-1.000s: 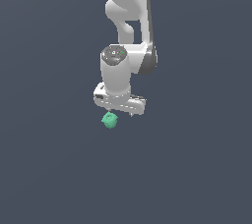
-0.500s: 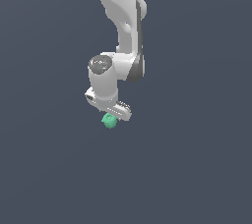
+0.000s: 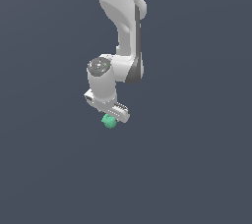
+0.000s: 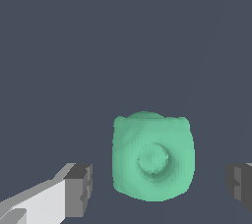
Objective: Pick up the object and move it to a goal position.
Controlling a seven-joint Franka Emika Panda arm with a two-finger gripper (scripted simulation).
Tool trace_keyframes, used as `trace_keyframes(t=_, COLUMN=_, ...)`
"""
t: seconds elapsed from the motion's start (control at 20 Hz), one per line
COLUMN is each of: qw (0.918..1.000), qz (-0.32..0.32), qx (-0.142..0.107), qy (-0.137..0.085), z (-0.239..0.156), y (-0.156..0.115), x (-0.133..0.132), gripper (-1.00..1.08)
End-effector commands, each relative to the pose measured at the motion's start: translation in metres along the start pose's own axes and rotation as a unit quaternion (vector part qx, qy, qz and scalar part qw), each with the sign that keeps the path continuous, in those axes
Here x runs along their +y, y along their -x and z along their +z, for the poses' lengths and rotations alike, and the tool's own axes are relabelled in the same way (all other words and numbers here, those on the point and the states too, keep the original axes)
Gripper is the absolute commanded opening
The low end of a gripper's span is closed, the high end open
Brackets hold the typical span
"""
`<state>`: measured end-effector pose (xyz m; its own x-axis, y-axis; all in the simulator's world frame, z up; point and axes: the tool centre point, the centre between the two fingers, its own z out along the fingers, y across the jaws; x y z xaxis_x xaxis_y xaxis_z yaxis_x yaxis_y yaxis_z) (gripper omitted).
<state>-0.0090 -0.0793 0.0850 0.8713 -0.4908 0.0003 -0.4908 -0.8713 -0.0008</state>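
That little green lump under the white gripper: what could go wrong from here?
Two things, possibly. In the wrist view the green lump sits between the open gripper's fingers, nearer one than the other; closing might nudge it sideways before both touch. Its sides are rounded and lumpy, so the flat pads may grip poorly and let it slip while being lifted.

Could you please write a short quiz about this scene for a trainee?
1. True or false: the fingers are touching the object.
2. The object's colour is: A) red B) teal-green C) yellow
3. Fill in: in the wrist view, the object lies ____ the two fingers.

Key
1. False: there is a gap on each side, and the gripper is open.
2. B
3. between
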Motion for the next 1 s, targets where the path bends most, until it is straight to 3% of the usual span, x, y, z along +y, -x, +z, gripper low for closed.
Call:
trace_keyframes(t=0.0, qw=1.0000, qz=0.000, qx=0.000, qy=0.000, z=0.009, y=0.001, x=0.000, gripper=1.00)
trace_keyframes(t=0.55, qw=1.0000, qz=0.003, qx=0.000, qy=0.000, z=0.046, y=0.000, x=0.001, gripper=1.00)
trace_keyframes(t=0.6, qw=1.0000, qz=0.003, qx=0.000, qy=0.000, z=0.046, y=0.000, x=0.001, gripper=-1.00)
trace_keyframes(t=0.95, qw=1.0000, qz=0.003, qx=0.000, qy=0.000, z=0.046, y=0.000, x=0.001, gripper=-1.00)
